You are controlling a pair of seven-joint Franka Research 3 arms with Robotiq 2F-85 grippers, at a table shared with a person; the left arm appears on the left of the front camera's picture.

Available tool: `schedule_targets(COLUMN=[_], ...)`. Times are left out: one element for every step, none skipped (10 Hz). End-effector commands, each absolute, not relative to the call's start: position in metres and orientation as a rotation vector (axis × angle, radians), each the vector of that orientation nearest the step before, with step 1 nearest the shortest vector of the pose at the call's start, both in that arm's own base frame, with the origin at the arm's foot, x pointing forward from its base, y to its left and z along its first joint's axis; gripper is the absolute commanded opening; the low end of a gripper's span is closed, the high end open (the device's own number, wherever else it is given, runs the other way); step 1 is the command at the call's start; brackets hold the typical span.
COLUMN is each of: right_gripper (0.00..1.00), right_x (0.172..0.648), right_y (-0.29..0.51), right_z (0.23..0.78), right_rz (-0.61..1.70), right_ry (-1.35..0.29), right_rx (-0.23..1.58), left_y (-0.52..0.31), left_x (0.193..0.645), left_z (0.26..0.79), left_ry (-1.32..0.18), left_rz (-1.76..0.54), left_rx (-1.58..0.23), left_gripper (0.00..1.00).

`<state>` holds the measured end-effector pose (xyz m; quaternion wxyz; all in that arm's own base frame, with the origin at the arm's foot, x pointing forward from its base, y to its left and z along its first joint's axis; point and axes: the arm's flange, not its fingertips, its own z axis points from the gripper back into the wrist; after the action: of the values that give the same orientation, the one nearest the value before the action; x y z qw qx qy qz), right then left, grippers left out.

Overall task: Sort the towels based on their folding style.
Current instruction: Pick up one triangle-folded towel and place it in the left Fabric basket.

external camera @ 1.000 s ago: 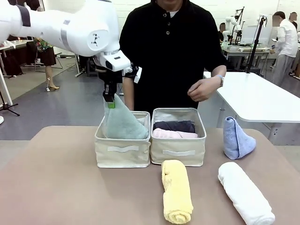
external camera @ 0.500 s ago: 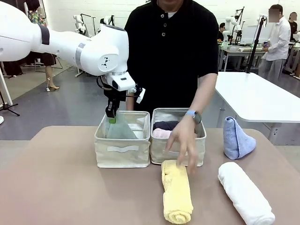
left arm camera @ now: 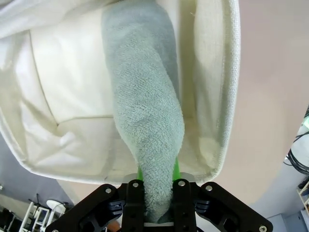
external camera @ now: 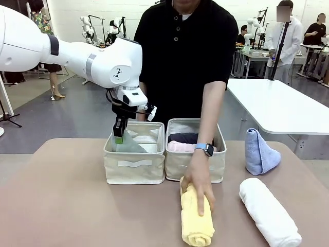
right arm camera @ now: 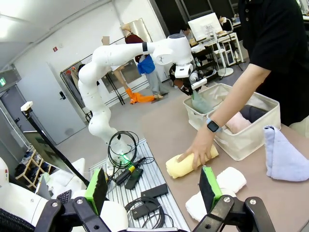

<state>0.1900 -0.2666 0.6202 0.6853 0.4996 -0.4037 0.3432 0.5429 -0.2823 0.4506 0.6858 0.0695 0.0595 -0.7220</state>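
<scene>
My left gripper [external camera: 120, 137] is shut on the tip of the pale teal cone-folded towel [external camera: 128, 146], which hangs down into the left beige basket [external camera: 134, 165]. The left wrist view shows that towel [left arm camera: 145, 111] pinched between the fingers above the basket's inside. In the right basket [external camera: 195, 165] lie a dark grey roll [external camera: 186, 138] and a pale pink roll [external camera: 180, 146]. A person's hand [external camera: 199, 180] presses on the yellow roll [external camera: 198, 226]. The white roll [external camera: 270, 213] and the light blue cone [external camera: 259, 152] sit at the right. My right gripper [right arm camera: 154, 186] is open, high off to the side.
The two baskets stand side by side at the table's middle back. The person stands right behind them, one arm reaching over the right basket. A white table [external camera: 282, 108] stands behind on the right. The tabletop [external camera: 61, 206] at front left is bare.
My left gripper has lowered the teal towel from above the left basket down into it. The person's hand came down over the right basket onto the yellow roll.
</scene>
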Motion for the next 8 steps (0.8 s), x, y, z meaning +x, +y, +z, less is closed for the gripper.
schedule_targets(right_gripper=[1.00,1.00,1.00,1.00,1.00,1.00,1.00,1.00], right_x=[0.191,0.191,0.191,0.191,0.191,0.191,0.191,0.191], right_y=[-0.266,-0.266,-0.266,-0.266,-0.266,-0.266,-0.266,-0.266], right_z=[0.620,0.620,0.620,0.620,0.620,0.620,0.620,0.620], right_rz=[0.767,0.767,0.767,0.767,0.767,0.767,0.767,0.767], right_ry=[-0.898,-0.898,-0.898,-0.898,-0.898,-0.898,-0.898,-0.898], right_rx=[1.125,1.125,1.125,1.125,1.125,1.125,1.125,1.125], left_y=[-0.288,-0.289,-0.289,-0.290,-0.290,-0.291,-0.292,-0.292], left_x=[0.546,0.545,0.544,0.543,0.543,0.543,0.543,0.543], left_z=[0.454,0.454,0.452,0.449,0.445,0.439,0.435,0.431], left_ry=[0.151,0.148,0.144,0.141,0.141,0.150,0.157,0.170], left_rz=[-1.574,-1.571,-1.569,-1.570,-1.569,-1.570,-1.570,-1.570], left_rx=[0.118,0.110,0.106,0.102,0.098,0.089,0.090,0.089], left_gripper=[0.19,0.19,0.19,0.19,0.19,0.19,0.19,0.19])
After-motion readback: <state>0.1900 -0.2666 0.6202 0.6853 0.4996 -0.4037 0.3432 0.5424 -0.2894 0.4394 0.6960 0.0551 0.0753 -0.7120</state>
